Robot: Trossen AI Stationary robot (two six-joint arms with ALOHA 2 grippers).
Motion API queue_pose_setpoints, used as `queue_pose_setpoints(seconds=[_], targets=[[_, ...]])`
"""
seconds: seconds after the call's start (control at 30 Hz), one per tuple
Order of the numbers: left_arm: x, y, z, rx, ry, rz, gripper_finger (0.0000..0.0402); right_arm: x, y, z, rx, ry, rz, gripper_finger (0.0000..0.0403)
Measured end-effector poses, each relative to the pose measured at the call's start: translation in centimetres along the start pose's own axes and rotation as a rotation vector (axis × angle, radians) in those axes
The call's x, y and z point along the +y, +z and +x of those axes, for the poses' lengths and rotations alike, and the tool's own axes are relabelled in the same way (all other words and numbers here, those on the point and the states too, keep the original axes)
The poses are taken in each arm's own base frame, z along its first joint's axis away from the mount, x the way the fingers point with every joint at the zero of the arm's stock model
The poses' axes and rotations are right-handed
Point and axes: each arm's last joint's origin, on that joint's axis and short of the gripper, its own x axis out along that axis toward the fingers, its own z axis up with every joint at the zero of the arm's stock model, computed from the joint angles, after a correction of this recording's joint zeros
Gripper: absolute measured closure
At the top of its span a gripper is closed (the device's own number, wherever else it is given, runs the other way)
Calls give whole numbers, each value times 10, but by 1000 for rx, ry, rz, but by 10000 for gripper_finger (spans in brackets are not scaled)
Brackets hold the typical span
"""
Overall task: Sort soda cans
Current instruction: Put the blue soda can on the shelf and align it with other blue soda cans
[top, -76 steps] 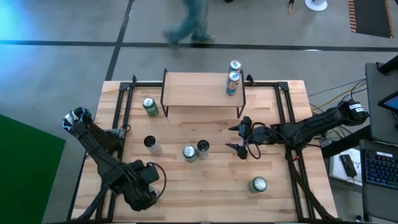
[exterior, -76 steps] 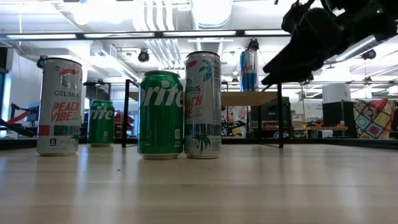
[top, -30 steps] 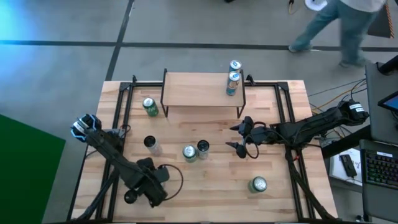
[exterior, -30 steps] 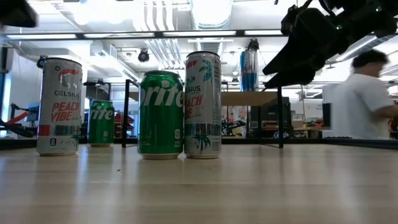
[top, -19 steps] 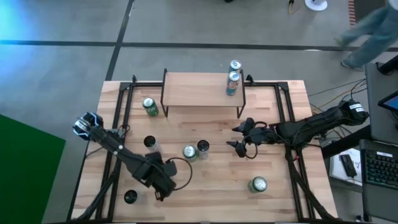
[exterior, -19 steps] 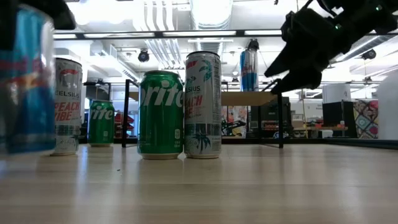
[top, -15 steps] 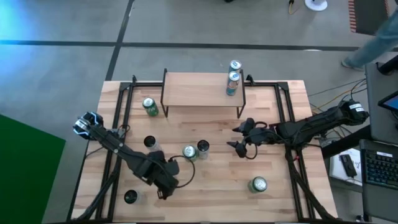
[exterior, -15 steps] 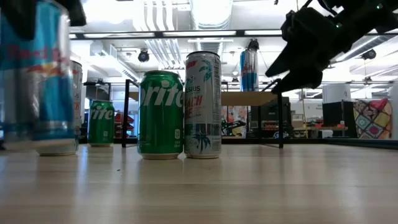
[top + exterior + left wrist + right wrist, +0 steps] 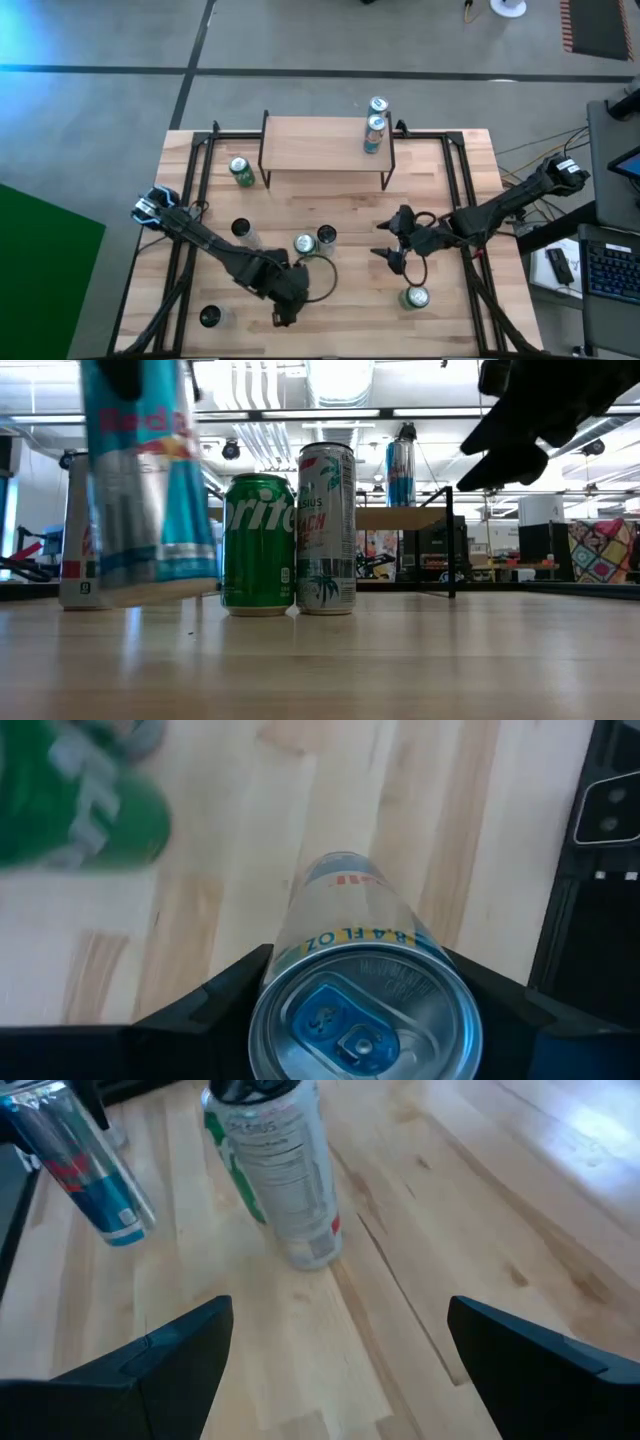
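wooden table [image 9: 450, 310]: six cans standing; raised shelf [image 9: 310, 145]: two cans.

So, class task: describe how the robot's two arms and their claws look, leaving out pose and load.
Both arms are dark, slim and jointed. The left arm ends at a blue-lit base; a black cable loops beside the left claw. The right arm carries a white tag near its base; the right claw has two black pointed fingers.

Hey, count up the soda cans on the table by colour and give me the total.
Green cans: 3
Black-topped cans: 3
Blue and silver cans: 3
Total: 9
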Motion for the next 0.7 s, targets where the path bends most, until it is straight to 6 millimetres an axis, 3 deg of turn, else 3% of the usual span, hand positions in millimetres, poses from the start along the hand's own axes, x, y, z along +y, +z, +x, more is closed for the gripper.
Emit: queue_pose_setpoints(seconds=[0.4,0.57,0.7], targets=[[-11,78,-1,41,36,264,170,12,-11,-10,41,14,-19,44],[-11,110,-1,8,82,371,170,24,-20,-11,-49,7,-108,44],[-1,121,6,-42,68,408,170,33,-29,-5,-109,31,-133,44]])
